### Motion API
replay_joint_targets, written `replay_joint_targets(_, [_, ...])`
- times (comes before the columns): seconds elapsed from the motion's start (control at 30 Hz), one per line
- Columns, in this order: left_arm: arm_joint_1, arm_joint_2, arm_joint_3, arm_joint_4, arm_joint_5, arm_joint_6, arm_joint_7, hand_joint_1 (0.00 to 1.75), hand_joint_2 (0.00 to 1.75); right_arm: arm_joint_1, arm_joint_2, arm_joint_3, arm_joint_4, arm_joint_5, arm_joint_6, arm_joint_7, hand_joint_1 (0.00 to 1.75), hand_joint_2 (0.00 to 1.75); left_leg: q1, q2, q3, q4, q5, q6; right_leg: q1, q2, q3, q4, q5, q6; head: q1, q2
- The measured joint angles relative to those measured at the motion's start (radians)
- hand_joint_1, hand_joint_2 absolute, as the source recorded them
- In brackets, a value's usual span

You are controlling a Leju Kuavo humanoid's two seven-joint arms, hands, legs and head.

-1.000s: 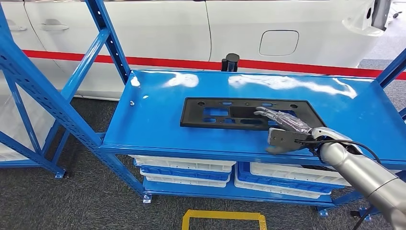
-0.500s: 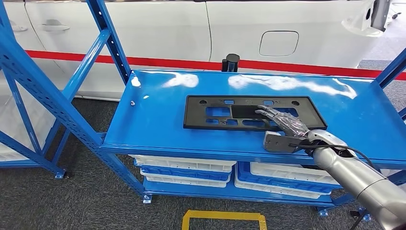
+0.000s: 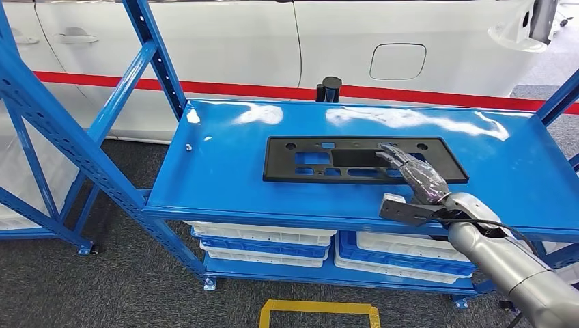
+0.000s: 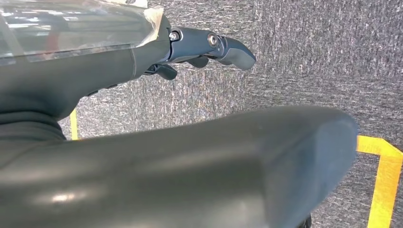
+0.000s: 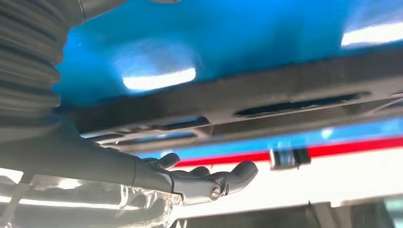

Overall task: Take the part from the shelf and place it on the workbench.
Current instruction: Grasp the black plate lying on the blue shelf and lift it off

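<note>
Part [image 3: 365, 160]: a flat black rectangular panel with several cut-out slots, lying flat on the glossy blue top of the shelf [image 3: 225, 171], toward its middle and right. The fingers [image 3: 403, 164] of the right hand [image 3: 416, 188] are stretched out nearly straight and lie on the part's right portion, their tips near its back edge; they are not curled round it, and the thumb [image 3: 396, 208] sticks out to the side over the blue surface just in front of the part. In the right wrist view the same fingers [image 5: 228, 178] are extended and spread, with the part [image 5: 247, 107] close against them; no grip on the part is visible. The silver right arm [image 3: 512, 266] enters from the lower right corner of the head view, a black cable running along its wrist. The left hand [image 4: 204, 47] appears in the left wrist view over grey carpet [image 4: 309, 57], its fingers loosely extended and apart, holding nothing; a yellow floor line [image 4: 385, 180] runs beside it. Beneath the shelf top, white and blue trays [image 3: 263, 242] are stacked on a lower level. Blue slanted uprights [image 3: 68, 137] frame the shelf on the left. Behind the shelf stands a white car body [image 3: 341, 41] with a red stripe [image 3: 225, 87] along its lower side, and a short black cylinder [image 3: 330, 89] rises at the shelf's rear edge.
</note>
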Motion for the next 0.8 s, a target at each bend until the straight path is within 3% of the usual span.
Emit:
replay_joint_targets(0.1, [0.000, 0.000, -0.001, 0.000, -0.007, 0.000, 0.000, 0.00, 0.00, 0.047, 0.012, -0.043, -0.012, 0.064, -0.067, 0.000, 0.00, 1.75, 0.000, 0.000, 0.001, 0.000, 0.000, 0.000, 0.000, 0.000, 0.000, 0.000, 0.000, 0.000, 0.000, 0.000])
replay_joint_targets(0.27, [0.000, 0.000, -0.005, 0.000, -0.014, -0.001, 0.000, 0.00, 0.00, 0.104, 0.032, -0.107, -0.028, 0.117, -0.116, 0.000, 0.21, 1.75, 0.000, 0.000, 0.002, 0.000, -0.001, 0.000, 0.000, 0.000, -0.003, 0.000, 0.000, 0.000, 0.000, 0.000])
replay_joint_targets(0.3, [0.000, 0.000, -0.005, 0.000, -0.014, -0.001, 0.000, 0.00, 0.00, 0.113, 0.035, -0.116, -0.031, 0.128, -0.124, 0.000, 0.31, 1.75, 0.000, 0.000, 0.002, 0.000, -0.001, 0.000, 0.000, 0.000, -0.003, 0.000, 0.000, 0.000, 0.000, 0.000])
replay_joint_targets(0.4, [0.000, 0.000, -0.005, 0.000, -0.015, -0.001, 0.000, 0.00, 0.00, 0.137, 0.045, -0.141, -0.037, 0.157, -0.143, -0.002, 1.14, 1.75, 0.000, 0.000, 0.002, 0.000, -0.001, 0.000, 0.000, 0.000, -0.003, 0.000, 0.000, 0.000, 0.000, 0.000])
replay_joint_targets(0.43, [0.000, 0.000, -0.005, 0.000, -0.015, -0.001, 0.000, 0.00, 0.00, 0.144, 0.049, -0.148, -0.038, 0.165, -0.146, -0.003, 1.33, 1.75, 0.000, 0.000, 0.002, 0.000, -0.001, 0.000, 0.000, 0.001, -0.003, 0.000, 0.000, 0.000, 0.000, 0.000])
replay_joint_targets(0.5, [0.000, 0.000, -0.005, 0.000, -0.016, -0.001, 0.000, 0.00, 0.00, 0.159, 0.059, -0.164, -0.039, 0.189, -0.152, -0.010, 1.40, 1.75, 0.000, 0.000, 0.002, 0.000, -0.001, 0.000, 0.000, 0.001, -0.003, 0.000, 0.000, 0.000, 0.000, 0.000])
replay_joint_targets(0.8, [0.000, 0.000, -0.005, 0.000, -0.016, 0.000, -0.001, 0.00, 0.00, 0.198, 0.113, -0.213, -0.039, 0.239, -0.159, -0.024, 1.40, 1.75, 0.001, 0.000, 0.002, 0.000, -0.001, 0.000, 0.000, 0.000, -0.004, 0.000, 0.000, 0.000, 0.000, 0.000])
